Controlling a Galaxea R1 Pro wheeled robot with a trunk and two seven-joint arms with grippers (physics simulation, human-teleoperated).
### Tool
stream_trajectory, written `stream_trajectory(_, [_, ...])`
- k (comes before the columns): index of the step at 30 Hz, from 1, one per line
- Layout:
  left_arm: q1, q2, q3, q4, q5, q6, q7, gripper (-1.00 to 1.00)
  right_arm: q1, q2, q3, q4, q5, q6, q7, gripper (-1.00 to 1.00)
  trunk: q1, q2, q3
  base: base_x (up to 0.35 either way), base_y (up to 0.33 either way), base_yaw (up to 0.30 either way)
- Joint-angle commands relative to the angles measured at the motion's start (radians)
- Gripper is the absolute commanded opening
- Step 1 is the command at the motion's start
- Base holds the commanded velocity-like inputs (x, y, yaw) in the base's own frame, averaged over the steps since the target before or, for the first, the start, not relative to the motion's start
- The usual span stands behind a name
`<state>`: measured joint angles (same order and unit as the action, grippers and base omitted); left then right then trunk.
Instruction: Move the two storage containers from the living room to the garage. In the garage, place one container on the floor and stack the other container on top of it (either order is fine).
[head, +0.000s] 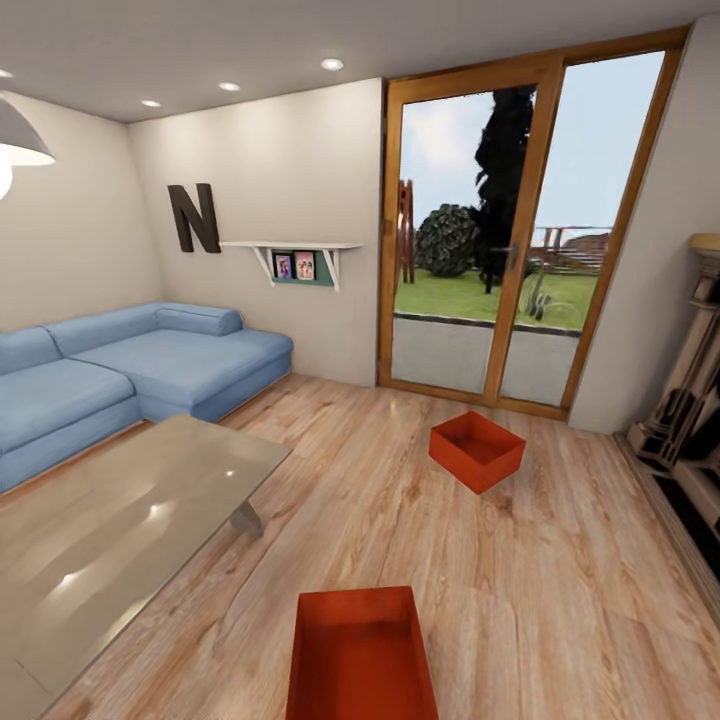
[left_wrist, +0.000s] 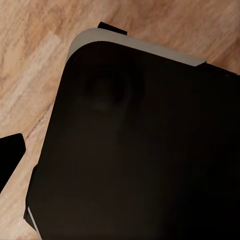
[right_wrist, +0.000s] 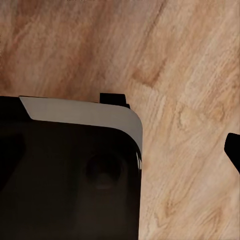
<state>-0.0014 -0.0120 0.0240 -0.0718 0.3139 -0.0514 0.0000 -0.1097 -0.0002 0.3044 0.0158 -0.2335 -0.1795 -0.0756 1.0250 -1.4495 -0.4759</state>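
I see one orange-red storage container (head: 362, 655) on the light wood plank floor (head: 560, 560) right below me, open side up. The second container (head: 476, 451) sits farther off near the glass doors (head: 520, 230). Blue sofa (head: 120, 370) and glass coffee table (head: 110, 530) are left.

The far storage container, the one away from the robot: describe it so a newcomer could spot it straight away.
Find the wood-framed glass doors at the back of the living room. On the light wood plank floor just in front of them sits an open orange-red storage container, turned corner-on to the camera. The other container is alike but lies at the head view's bottom edge, beside the glass coffee table.
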Motion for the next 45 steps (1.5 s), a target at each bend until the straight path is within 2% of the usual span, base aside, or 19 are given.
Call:
stream_trajectory(1, [0.0, 0.0, 0.002, 0.0, 0.004, -0.002, 0.0, 1.0, -0.001, 0.0, 0.009, 0.002, -0.009, -0.004, -0.001, 1.0, 0.0, 0.0, -0.001, 0.001, 0.0, 0.026])
stream_trajectory(45, [0.0, 0.001, 0.002, 0.0, 0.004, -0.002, 0.001, 1.0, -0.001, -0.001, 0.009, 0.001, -0.008, -0.004, -0.001, 1.0, 0.0, 0.0, -0.001, 0.042, -0.023, 0.001])
